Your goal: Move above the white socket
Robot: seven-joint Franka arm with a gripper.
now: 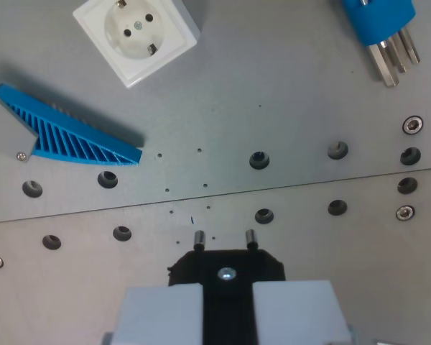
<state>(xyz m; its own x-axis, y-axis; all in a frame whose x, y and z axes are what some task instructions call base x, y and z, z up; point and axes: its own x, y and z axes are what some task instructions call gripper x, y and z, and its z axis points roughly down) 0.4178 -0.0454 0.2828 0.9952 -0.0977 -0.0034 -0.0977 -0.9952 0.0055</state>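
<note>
White socket (136,34) sat at the wrist view's upper left, well apart from the gripper (226,305), whose pale fingers were clamped on a black plug (226,269). The approach looked barely begun; next, I reckoned, the arm needed to carry across until the pins hung over it.

We are seeing the tool (226,305) showing two pale grey, blocky fingers (161,316). They are looking flat-faced and square-edged.
</note>
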